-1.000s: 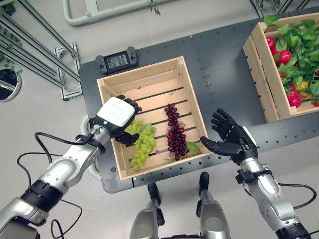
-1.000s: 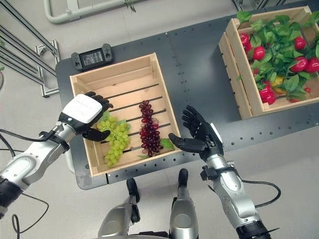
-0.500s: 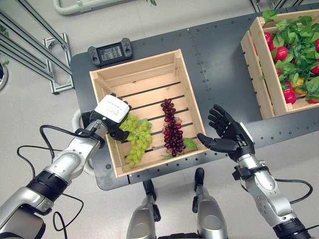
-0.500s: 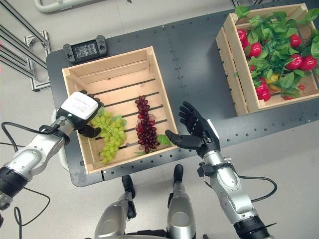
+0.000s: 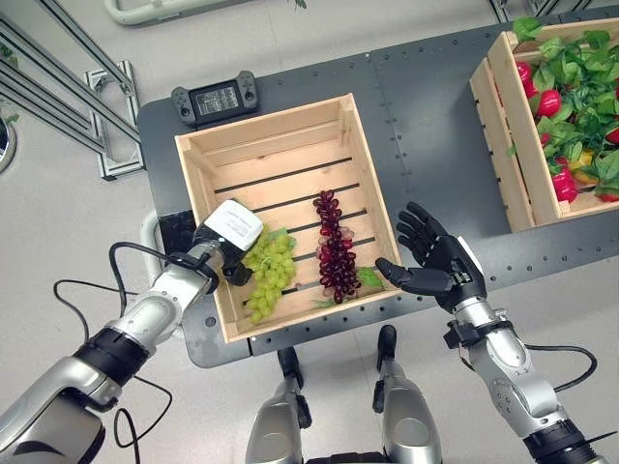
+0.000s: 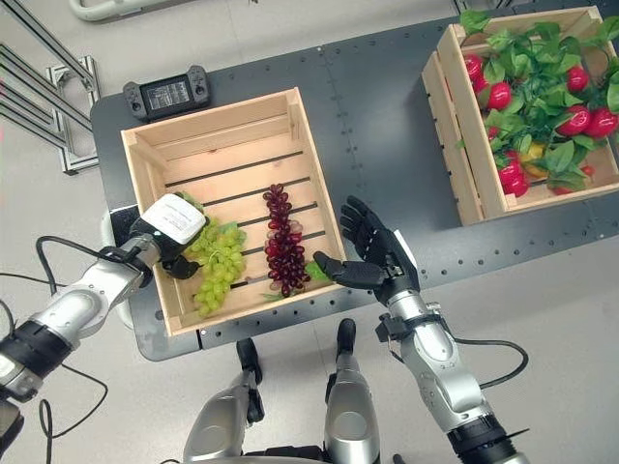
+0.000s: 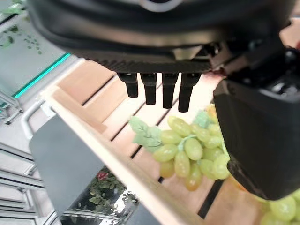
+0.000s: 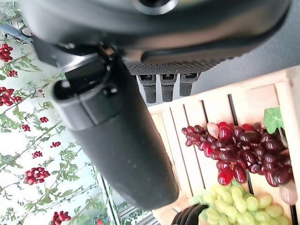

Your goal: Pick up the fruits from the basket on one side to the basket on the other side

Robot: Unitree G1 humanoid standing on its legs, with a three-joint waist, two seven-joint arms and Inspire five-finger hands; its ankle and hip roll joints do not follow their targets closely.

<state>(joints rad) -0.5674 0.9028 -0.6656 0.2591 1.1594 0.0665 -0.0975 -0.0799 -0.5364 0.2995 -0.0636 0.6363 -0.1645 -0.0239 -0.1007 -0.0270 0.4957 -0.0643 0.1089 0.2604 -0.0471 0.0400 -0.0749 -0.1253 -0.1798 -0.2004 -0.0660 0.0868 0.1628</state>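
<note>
1. The left hand point(image 5: 232, 228) sits at the left wall of the near wooden crate point(image 5: 280, 135), over the upper end of the green grapes point(image 5: 268, 279). In the left wrist view its fingers point(image 7: 157, 91) hang above the bunch and the thumb stands close beside it, but I cannot tell whether they press on the grapes.
2. The right hand point(image 5: 437, 268) hovers palm sideways, just off the crate's right wall and above the table, with fingers spread and thumb pointing toward the crate. It holds nothing.
3. The green grapes lie on the crate's slatted floor near its left wall. The dark red grapes point(image 5: 334, 256) lie beside them toward the right, with a green leaf point(image 5: 368, 278) at their lower end.
4. A second wooden crate point(image 6: 455, 126) stands well apart at the table's far right, filled with green leaves and red fruits point(image 6: 578, 123).
5. Both crates rest on a dark grey table point(image 5: 426, 126) with rounded corners and rows of small fasteners.
6. A black handheld controller point(image 5: 215, 99) with a screen lies on the table beyond the near crate's far wall.
7. The floor point(image 5: 58, 242) is pale grey. A metal frame of slanted bars point(image 5: 68, 87) stands at the upper left, and a pale tube point(image 5: 164, 12) runs along the top edge.
</note>
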